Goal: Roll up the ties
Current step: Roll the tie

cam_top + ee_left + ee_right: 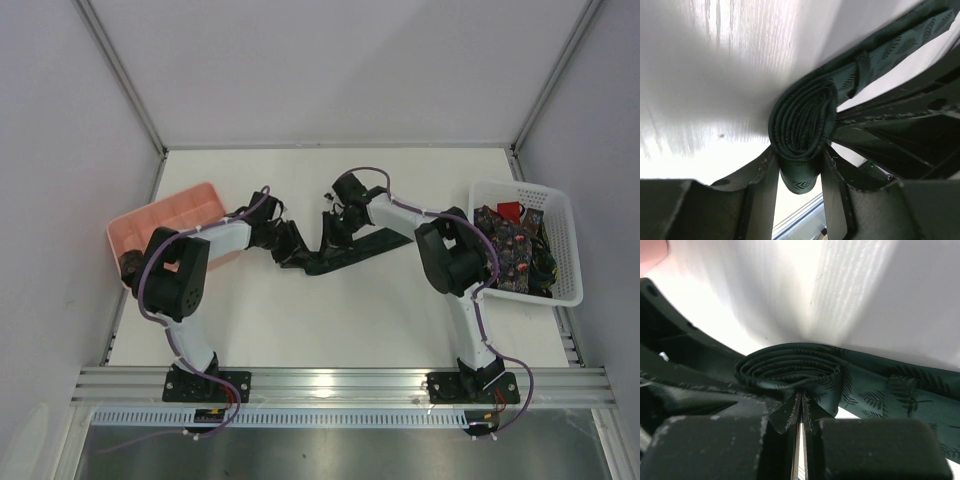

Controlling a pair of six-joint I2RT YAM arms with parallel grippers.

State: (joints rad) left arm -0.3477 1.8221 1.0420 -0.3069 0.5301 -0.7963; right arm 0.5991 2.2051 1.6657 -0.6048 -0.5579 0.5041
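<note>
Green tie coil (802, 117), clasped by left end effector (799, 172)

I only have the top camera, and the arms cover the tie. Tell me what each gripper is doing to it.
Observer: In the left wrist view, the end of the green tie is wound into a tight coil, and the left gripper is pressed against both sides of it.
Operator: Now the right one.
Observer: The right gripper is shut, its tips nipping the fabric at the coil's near edge.
Operator: Give me the fabric's pattern.
Observer: Dark green with a darker leaf print.
</note>
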